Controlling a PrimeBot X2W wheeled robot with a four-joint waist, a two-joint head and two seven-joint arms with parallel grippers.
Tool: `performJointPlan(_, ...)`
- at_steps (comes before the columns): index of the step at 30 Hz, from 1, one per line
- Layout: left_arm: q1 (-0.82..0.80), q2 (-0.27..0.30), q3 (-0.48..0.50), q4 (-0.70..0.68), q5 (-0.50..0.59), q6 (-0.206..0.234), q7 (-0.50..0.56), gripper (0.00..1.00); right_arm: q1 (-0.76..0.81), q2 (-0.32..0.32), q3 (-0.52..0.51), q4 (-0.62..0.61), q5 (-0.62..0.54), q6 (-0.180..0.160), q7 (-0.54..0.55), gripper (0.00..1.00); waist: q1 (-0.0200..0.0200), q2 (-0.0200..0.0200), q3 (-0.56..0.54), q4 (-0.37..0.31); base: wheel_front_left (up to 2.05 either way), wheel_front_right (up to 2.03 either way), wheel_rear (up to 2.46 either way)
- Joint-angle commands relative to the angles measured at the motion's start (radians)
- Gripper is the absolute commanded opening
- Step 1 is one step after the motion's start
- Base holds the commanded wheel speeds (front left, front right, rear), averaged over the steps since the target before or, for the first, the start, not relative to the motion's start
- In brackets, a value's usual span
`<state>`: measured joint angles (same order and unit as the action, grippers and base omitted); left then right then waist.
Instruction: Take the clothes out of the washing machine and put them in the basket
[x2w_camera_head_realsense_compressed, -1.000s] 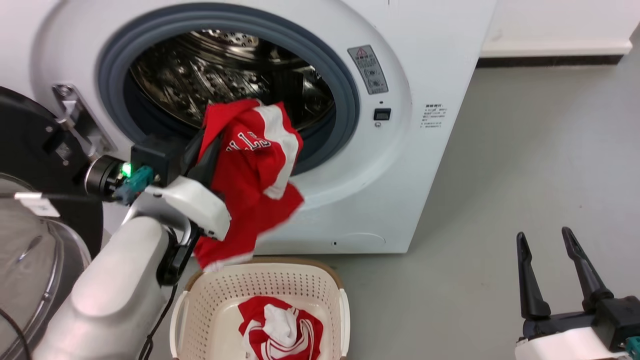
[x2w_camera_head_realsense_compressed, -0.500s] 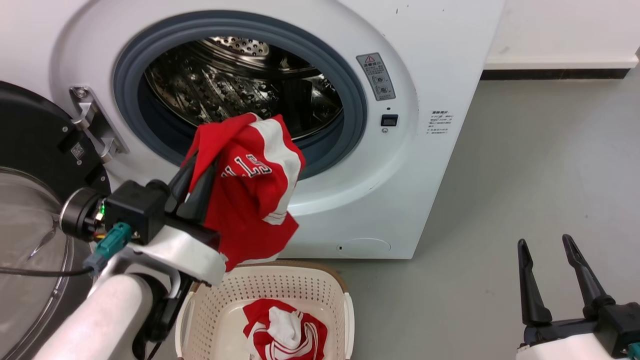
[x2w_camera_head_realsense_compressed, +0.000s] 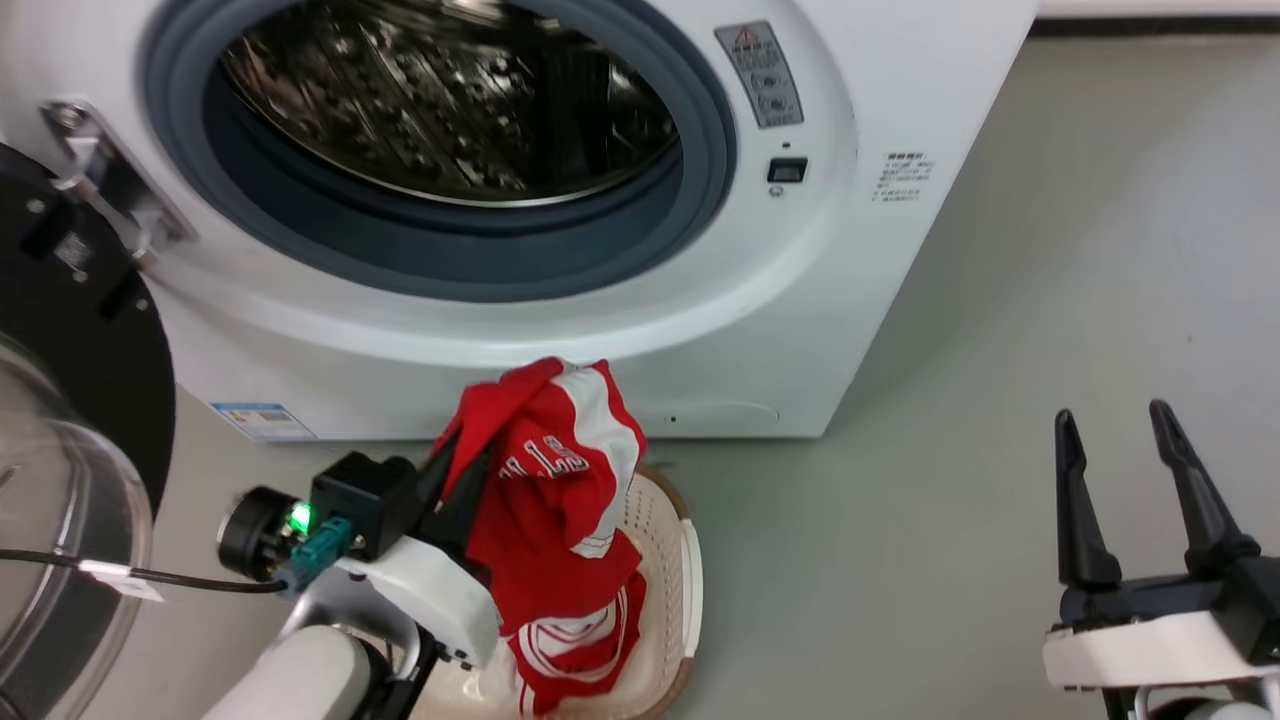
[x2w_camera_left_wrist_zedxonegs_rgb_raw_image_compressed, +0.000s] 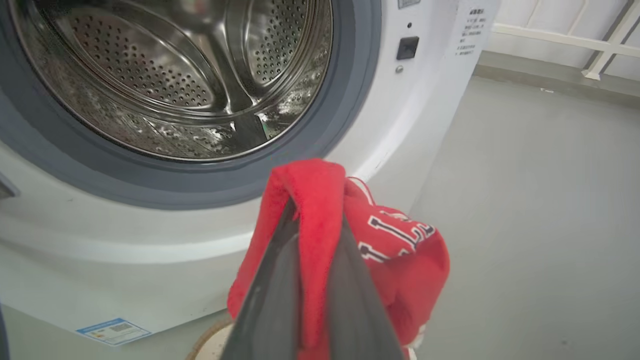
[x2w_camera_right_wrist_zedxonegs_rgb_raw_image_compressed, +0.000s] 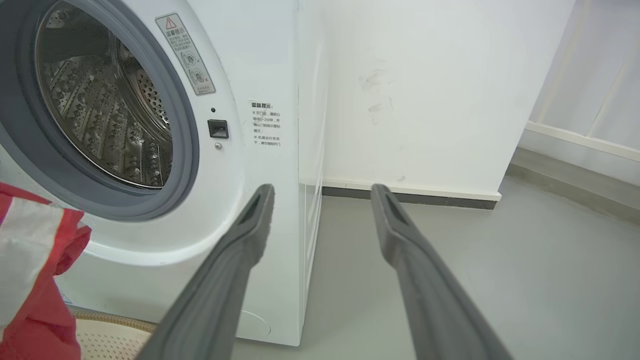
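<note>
**Jersey down from the porthole, now over the basket**

Lower than a second ago, the left claw (x2w_camera_left_wrist_zedxonegs_rgb_raw_image_compressed: 320, 215) has carried the soft red jersey with white panels and lettering (x2w_camera_head_realsense_compressed: 555, 490) down from the grey-rimmed mouth of the big white front-loading washing machine (x2w_camera_head_realsense_compressed: 800, 320). It now holds the jersey over the low cream perforated plastic basket (x2w_camera_head_realsense_compressed: 690, 575) on the floor in front. The claw's two dark fingers are pinched tight on a fold of the cloth, and the rest hangs in a bunch. The bottom of the bunch reaches a second red garment with white stripes (x2w_camera_head_realsense_compressed: 570, 640) already lying in the basket.

To finish this well, I'd say the claw should come a little further over the basket's middle and sink before letting go. The bundle hangs toward the machine side, so a loose sleeve could drape over the rim.

The right claw (x2w_camera_head_realsense_compressed: 1110, 412) waits well apart, fingers spread and holding nothing. The perforated steel drum (x2w_camera_left_wrist_zedxonegs_rgb_raw_image_compressed: 165, 75) looks empty from where I stand.
</note>
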<state>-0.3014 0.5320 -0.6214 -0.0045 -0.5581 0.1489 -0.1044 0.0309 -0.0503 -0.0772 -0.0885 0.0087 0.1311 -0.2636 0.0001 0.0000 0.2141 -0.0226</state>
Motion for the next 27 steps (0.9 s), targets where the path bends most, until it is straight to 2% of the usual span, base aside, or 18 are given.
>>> performJointPlan(1,0.008,-0.009,-0.005,0.015,-0.007,-0.008,-0.008,0.00,-0.017,0.000,-0.002,-0.003,-0.004,-0.001,-0.002,1.00,-0.0001,0.0000,0.047,-0.012,0.00,0.00,0.00)
performJointPlan(8,-0.045,-0.071,-0.035,0.227,-0.019,-0.060,-0.046,0.00,-0.091,0.000,-0.003,-0.019,0.008,-0.001,-0.002,1.00,-0.0001,0.0000,0.197,-0.048,0.00,0.00,0.00)
performJointPlan(18,-0.207,-0.159,-0.064,0.662,-0.022,-0.149,-0.065,0.00,-0.195,0.001,0.003,-0.036,0.032,-0.001,-0.002,1.00,-0.0001,0.0000,0.404,-0.118,0.00,0.00,0.00)
performJointPlan(23,-0.305,-0.199,-0.072,0.881,-0.019,-0.184,-0.062,0.00,-0.227,0.001,0.008,-0.040,0.045,-0.001,-0.002,1.00,-0.0001,0.0000,0.473,-0.146,0.00,0.00,0.00)
performJointPlan(27,-0.383,-0.234,-0.076,1.004,-0.020,-0.204,-0.069,0.00,-0.246,0.001,0.021,-0.042,0.056,-0.001,-0.002,1.00,-0.0001,0.0000,0.513,-0.166,0.00,0.00,0.00)
